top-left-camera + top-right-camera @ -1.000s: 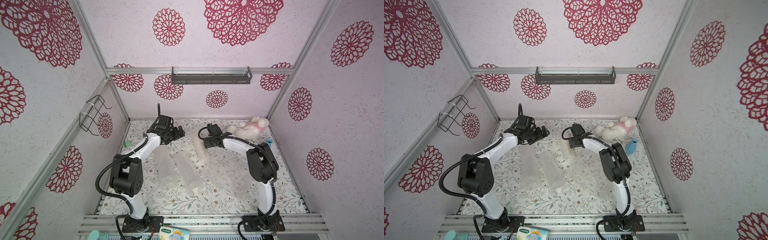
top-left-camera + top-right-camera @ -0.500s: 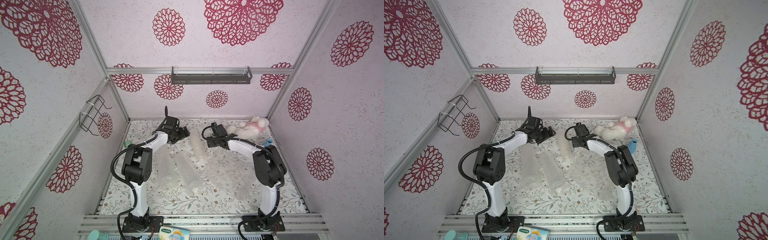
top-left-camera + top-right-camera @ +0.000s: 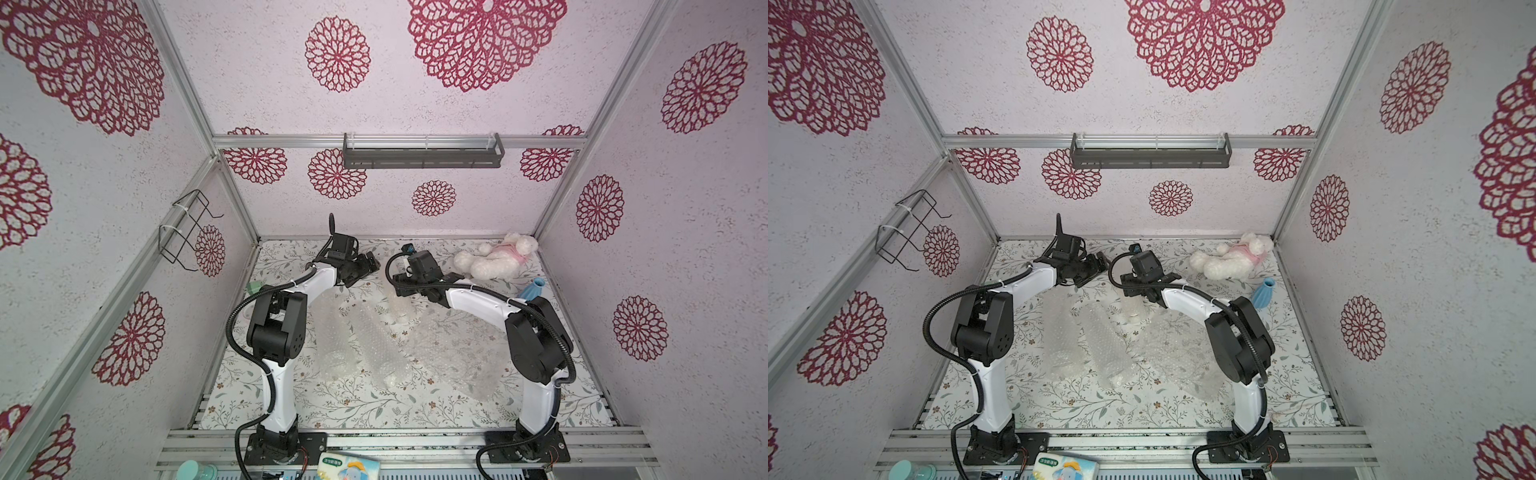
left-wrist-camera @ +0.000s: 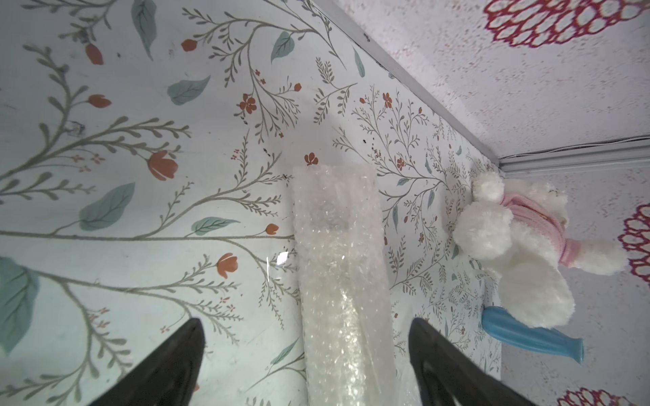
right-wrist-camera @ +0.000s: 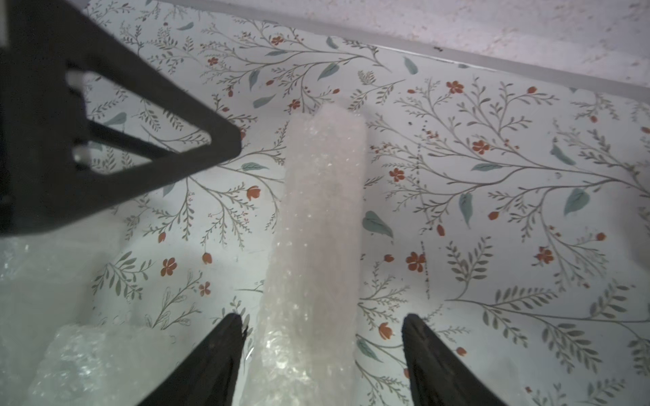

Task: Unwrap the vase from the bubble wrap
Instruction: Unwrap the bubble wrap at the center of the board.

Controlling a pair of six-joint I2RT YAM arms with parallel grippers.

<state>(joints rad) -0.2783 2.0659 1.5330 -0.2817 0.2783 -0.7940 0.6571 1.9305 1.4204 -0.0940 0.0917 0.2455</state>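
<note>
Several clear bubble wrap sheets and rolls lie crumpled mid-table. One narrow bubble wrap roll lies at the back between both arms. My left gripper is open, its fingers either side of this roll without touching it. From the other side my right gripper is open over the same roll; both fingers are well above the wrap. What the roll holds does not show. A blue vase stands bare by the right wall.
A white plush toy in pink lies at the back right, beside the vase. A green object sits by the left wall. A grey shelf and a wire rack hang on the walls. A tissue pack is at the front rail.
My left arm has swung right toward the middle, bringing its gripper up to the narrow roll. My right gripper has shifted slightly left and back, staying over the roll.
</note>
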